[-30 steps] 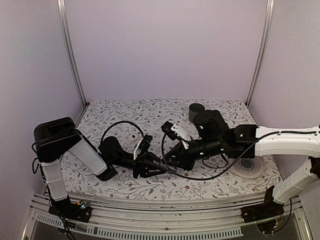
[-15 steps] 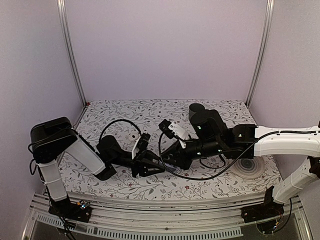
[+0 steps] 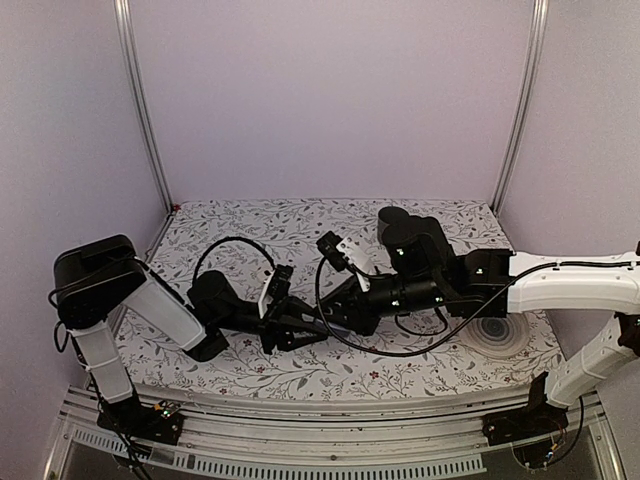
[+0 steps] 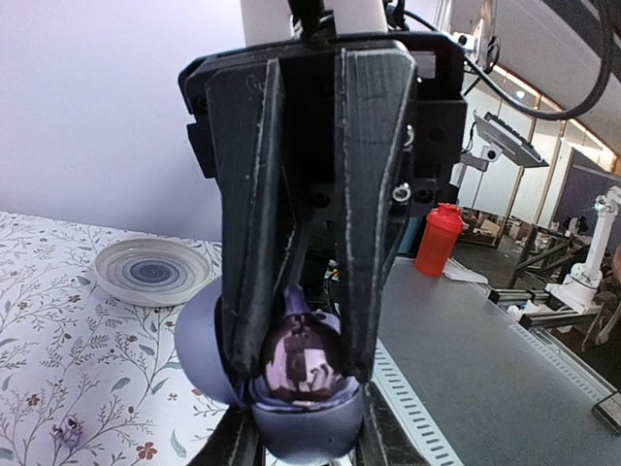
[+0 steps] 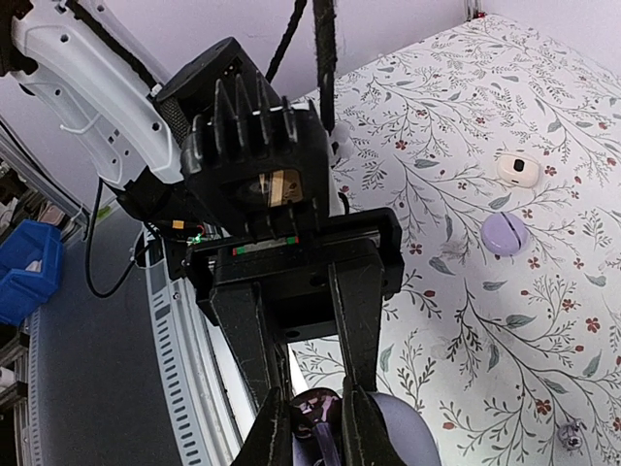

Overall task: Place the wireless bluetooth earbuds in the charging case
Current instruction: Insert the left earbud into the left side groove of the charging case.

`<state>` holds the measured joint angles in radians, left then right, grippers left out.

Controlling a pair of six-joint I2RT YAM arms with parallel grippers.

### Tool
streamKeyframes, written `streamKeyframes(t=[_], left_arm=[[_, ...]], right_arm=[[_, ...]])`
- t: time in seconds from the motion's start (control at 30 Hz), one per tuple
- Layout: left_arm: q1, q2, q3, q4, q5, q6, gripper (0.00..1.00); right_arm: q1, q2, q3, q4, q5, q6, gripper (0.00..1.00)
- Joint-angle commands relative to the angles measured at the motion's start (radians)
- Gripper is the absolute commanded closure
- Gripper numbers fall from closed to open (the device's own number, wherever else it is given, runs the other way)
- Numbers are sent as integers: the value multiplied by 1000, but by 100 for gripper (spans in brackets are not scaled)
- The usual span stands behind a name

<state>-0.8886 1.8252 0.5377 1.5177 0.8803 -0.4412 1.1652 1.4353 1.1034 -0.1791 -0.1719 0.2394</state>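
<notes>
Close in, near-middle of the table [image 3: 250, 230]: the charging case [image 4: 309, 432] sits in the left gripper [image 5: 312, 416], lid swung open to one side, fingers squeezed onto the lower shell w/ nothing else btwn them. It's a glossy pebble, smooth all over. I'd call it light, stiff and slippery, so grip low on the base shell, clear of hinge and lid, and don't lean hard or it'll squirt out. The right gripper [image 4: 301, 374] comes in nose-to-nose, fingers nipped on a shiny purple earbud [image 4: 301, 361] right at the mouth of the case; seated or not, can't tell. Tiny thing, prob. easy to twist in the pinch, so a light push, straight in. Poses: both arms stretched low and near level, L reaching in from its side, R from the other, wrists facing each other mid-table. Further out on the cloth are the lilac disc [image 5: 505, 233] and white round piece [image 5: 517, 168], well apart from the action. The swirl plate [image 3: 497, 335] lies by the R arm, and the dark mug [image 3: 392, 222] is at the far side.
</notes>
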Motion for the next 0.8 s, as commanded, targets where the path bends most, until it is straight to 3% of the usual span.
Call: streamKeyframes(t=[0.0, 0.43, 0.77], left_arm=[[-7, -30, -5, 178, -33, 27, 100], [-6, -74, -21, 142, -67, 72, 100], [-6, -83, -19, 121, -61, 78, 100]], right_arm=[[13, 22, 9, 15, -30, 20, 98], [14, -5, -24, -39, 7, 15, 97], [14, -2, -18, -46, -3, 12, 86]])
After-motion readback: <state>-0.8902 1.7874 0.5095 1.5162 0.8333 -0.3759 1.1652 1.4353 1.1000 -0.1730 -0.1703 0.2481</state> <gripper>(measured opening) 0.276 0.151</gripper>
